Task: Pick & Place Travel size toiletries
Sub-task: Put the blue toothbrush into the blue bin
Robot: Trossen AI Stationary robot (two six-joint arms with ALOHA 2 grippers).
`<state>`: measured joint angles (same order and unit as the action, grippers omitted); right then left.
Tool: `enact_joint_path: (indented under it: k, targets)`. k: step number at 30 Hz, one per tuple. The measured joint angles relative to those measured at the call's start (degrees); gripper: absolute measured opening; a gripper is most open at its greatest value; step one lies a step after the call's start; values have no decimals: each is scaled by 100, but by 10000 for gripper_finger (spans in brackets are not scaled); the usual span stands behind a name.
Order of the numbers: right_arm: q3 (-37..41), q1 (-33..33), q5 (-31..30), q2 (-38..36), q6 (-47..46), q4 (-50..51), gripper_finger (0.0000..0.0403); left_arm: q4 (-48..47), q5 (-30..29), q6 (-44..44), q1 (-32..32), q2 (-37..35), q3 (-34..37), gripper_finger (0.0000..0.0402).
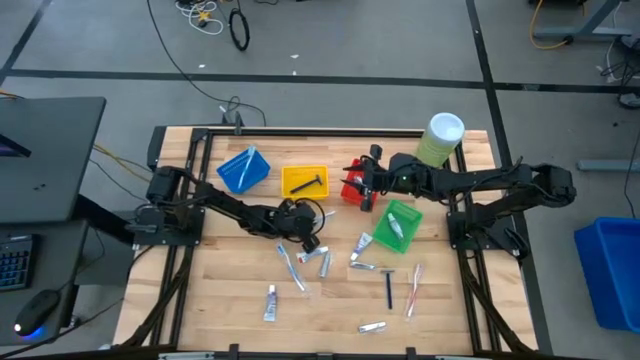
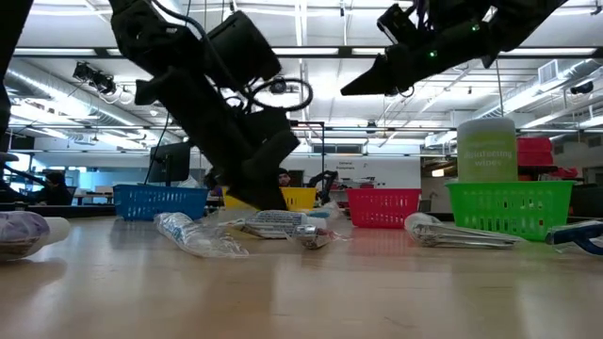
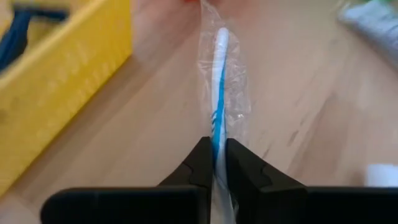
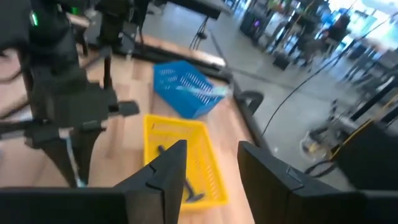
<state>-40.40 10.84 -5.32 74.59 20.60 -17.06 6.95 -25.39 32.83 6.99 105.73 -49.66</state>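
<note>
My left gripper (image 1: 300,228) is over the table's middle, just in front of the yellow bin (image 1: 304,180), and is shut on a blue-and-white toothbrush (image 3: 217,93) in a clear wrapper. My right gripper (image 4: 211,152) is open and holds nothing. It hovers high over the red bin (image 1: 352,192). More toiletries lie flat on the wood nearer the front edge: small tubes (image 1: 270,302), a dark razor (image 1: 389,288), a pale toothbrush (image 1: 413,290) and wrapped pieces (image 1: 292,262). A dark razor (image 1: 308,183) lies in the yellow bin. My left gripper pinches the wrapped toothbrush near one end (image 3: 217,146) between its two fingers, wrapper and brush together. The fingers come steeply from above and lie along the brush. In the left wrist view the brush (image 4: 74,167) sticks out past them; whether its free end touches the table I cannot tell.
Blue bin (image 1: 243,170), yellow, red and green bin (image 1: 398,225) stand in a row across the table's far half; the green one holds a tube. A tall pale-green canister (image 1: 440,140) stands at the far right corner. Bare wood shows near the front left.
</note>
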Motion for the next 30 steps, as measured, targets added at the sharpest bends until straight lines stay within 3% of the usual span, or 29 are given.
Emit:
enact_joint_path:
  k: [4,11,17,23,30]
  targets:
    - [0,3,0,0,-290,422,166,-139,-210,-29,8,-159,-190,31]
    - [0,3,-1,2,-389,845,179,-1063,-670,97,10,-1205,-306,39]
    - [0,3,-2,2,-1173,981,186,-3034,-1890,669,-3,-2470,-275,33]
    - [38,-6,2,9,-1993,1140,187,-3904,-2955,1445,-194,-3162,-28,35]
    - [42,-14,133,11,-2958,1476,171,-4100,-2730,1387,-1015,-3318,606,35]
